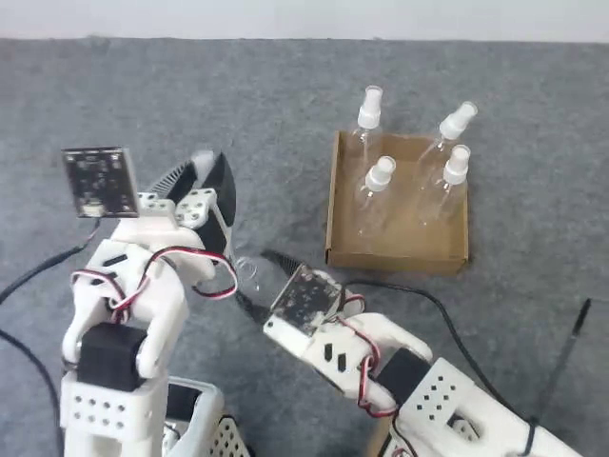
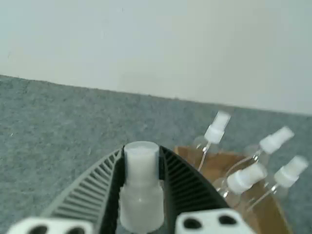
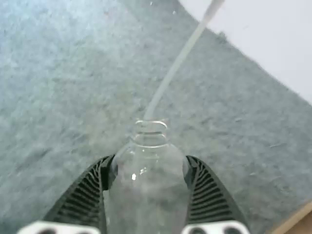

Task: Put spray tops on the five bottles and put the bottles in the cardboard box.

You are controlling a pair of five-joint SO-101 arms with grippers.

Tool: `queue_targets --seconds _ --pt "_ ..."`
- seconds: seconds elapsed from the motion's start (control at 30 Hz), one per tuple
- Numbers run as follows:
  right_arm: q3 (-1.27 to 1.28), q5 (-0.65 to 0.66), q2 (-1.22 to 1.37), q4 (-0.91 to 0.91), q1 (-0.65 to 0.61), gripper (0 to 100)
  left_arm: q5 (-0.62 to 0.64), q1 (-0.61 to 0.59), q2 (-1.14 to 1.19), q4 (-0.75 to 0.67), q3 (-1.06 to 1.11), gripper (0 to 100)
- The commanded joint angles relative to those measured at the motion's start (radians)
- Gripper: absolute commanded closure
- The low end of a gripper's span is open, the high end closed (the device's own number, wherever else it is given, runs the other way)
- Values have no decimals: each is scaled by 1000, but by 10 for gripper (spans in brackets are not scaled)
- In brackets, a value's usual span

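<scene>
The left pincer (image 2: 141, 150) clamps a white plastic spray top (image 2: 141, 185). The right pincer (image 3: 148, 165) grips a clear plastic bottle (image 3: 146, 200), with the top's tube at its neck.

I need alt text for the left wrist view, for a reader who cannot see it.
The left gripper is shut on a white spray top, held between its black fingers. Behind it, on grey carpet, a cardboard box holds four clear bottles with spray tops on.
</scene>
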Motion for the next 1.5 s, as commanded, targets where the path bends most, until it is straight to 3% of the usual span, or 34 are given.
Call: queue_targets --seconds 0.0,0.17,0.33,0.5,0.63,0.93,1.27,1.47 --pt "-5 -17 -36 -120 85 993 -68 34 -18 68 -4 987" --pt "40 -137 -28 -249 104 993 -115 124 -17 103 -2 984" --pt "64 -140 -35 -260 76 993 -115 161 -17 100 -4 972" --pt "68 -140 -35 -252 82 993 -117 157 -17 106 -38 855" --pt "69 -140 -35 -249 81 993 -164 130 -14 106 -82 870" --pt "64 -138 -35 -211 82 993 -192 -66 -8 100 -93 878" --pt "63 -138 -35 -206 85 993 -238 15 -15 103 62 878" --pt "41 -143 -36 -200 160 993 -264 17 -18 107 71 878"
